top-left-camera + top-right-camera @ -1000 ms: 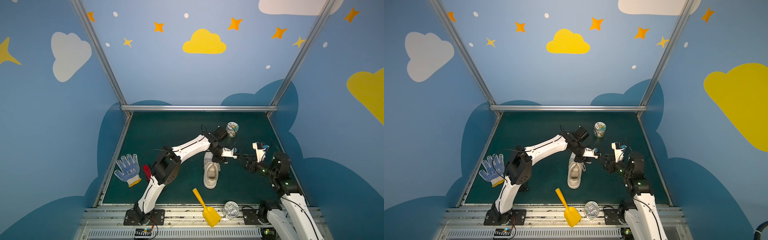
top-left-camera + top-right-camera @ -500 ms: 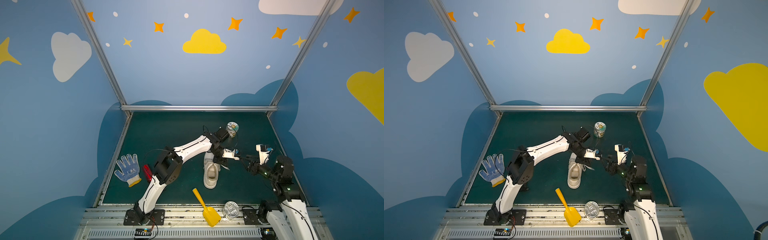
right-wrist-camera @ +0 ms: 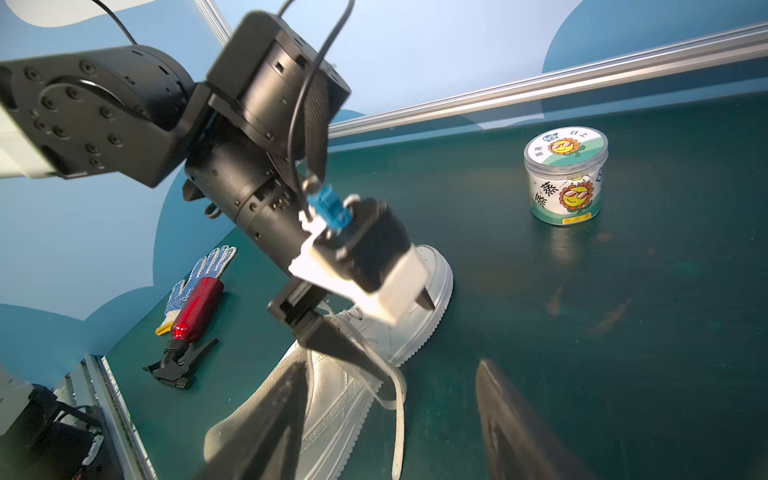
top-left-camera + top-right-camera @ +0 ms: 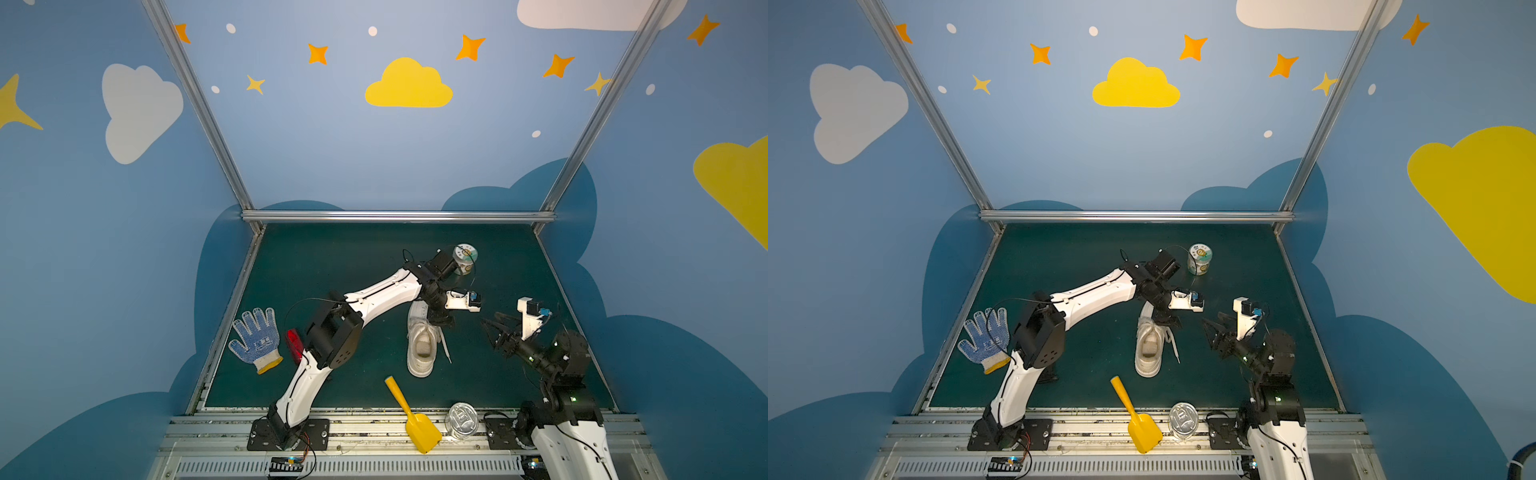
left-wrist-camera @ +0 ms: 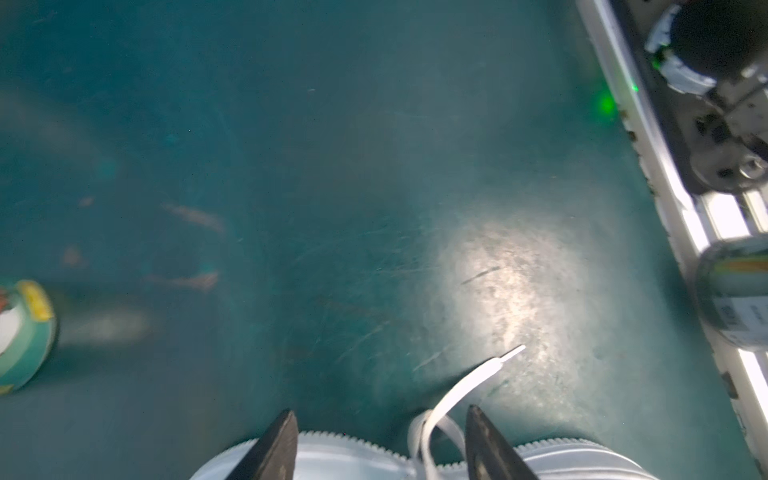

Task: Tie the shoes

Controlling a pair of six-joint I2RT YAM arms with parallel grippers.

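A: Whereabouts of the sneaker (image 4: 422, 345)?

B: Lower centre of the frame in both top views, flat on the green mat (image 4: 332, 257), heel toward the near rail, well apart from the glove (image 4: 255, 338) at lower left.

A: And the left gripper (image 5: 380, 409)?

B: Poised over the front of the sneaker, open-jawed, pinching nothing. Seen in the left wrist view straddling a slack loop of the lace (image 5: 469, 382). Probably placed so for lining up a pinch on that loop.

A: The right gripper (image 3: 390, 365)?

B: Spread wide as well, and empty. Parked right of the sneaker in a top view, apart from it, aimed toward it. Likely kept back to leave the other arm room while staying ready for the second lace.

A: Any bow yet?

B: None visible. Just a loose end trailing on the mat beside the sneaker's right flank. Judged far from finished.

A: Worth watching for?

B: Dragging the light sneaker sideways by tugging one lace alone; better pulled evenly from both sides.
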